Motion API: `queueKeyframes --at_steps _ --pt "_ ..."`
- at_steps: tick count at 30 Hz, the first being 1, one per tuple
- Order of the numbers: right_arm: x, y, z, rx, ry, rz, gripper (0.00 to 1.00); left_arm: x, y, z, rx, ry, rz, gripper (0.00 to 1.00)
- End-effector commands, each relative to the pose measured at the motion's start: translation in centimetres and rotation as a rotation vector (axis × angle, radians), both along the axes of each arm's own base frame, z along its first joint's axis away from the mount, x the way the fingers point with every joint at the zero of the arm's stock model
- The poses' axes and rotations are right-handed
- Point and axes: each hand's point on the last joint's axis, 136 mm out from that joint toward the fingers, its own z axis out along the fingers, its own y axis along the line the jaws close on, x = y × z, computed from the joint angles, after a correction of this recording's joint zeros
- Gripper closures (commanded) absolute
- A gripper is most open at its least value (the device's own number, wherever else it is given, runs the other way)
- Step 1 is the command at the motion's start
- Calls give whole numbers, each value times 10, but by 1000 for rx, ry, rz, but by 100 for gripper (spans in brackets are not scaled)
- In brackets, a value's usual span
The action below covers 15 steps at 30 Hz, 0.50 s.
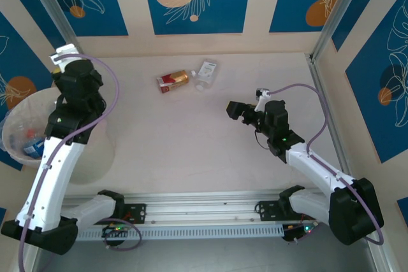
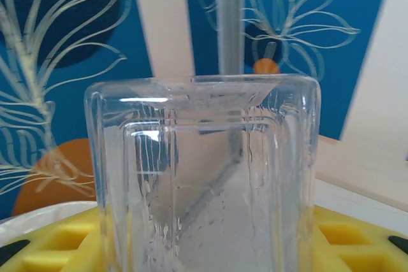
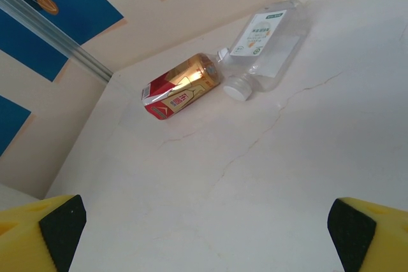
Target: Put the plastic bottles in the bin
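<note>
At far left, bin (image 1: 14, 118) holding bottles (image 1: 33, 146), left gripper (image 2: 204, 253) clamping a clear bottle (image 2: 204, 170), right gripper (image 3: 204, 234) hovering, fingers (image 3: 38, 237) spread wide.

I see glossy clear plastic on the square bottle (image 2: 204, 176); shiny foil-look label on the red-gold bottle (image 3: 182, 87); tabletop (image 3: 287, 176) matt, hairline-cracked.
</note>
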Motion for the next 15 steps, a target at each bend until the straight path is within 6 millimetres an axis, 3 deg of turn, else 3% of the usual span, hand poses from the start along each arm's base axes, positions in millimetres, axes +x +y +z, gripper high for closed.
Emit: queueKeyframes --at_steps 1,5,11,15 --pt "6 1 17 5 -40 -15 1 -15 29 2 -16 4 89 100" --pt "5 0 14 -12 -28 -11 0 -19 51 -24 -42 119 132 100" --pt "7 -1 8 -9 -23 -19 0 -35 57 -55 -132 194 98 96" --pt "10 4 8 -19 -24 -1 1 -36 53 -79 -166 297 56 79"
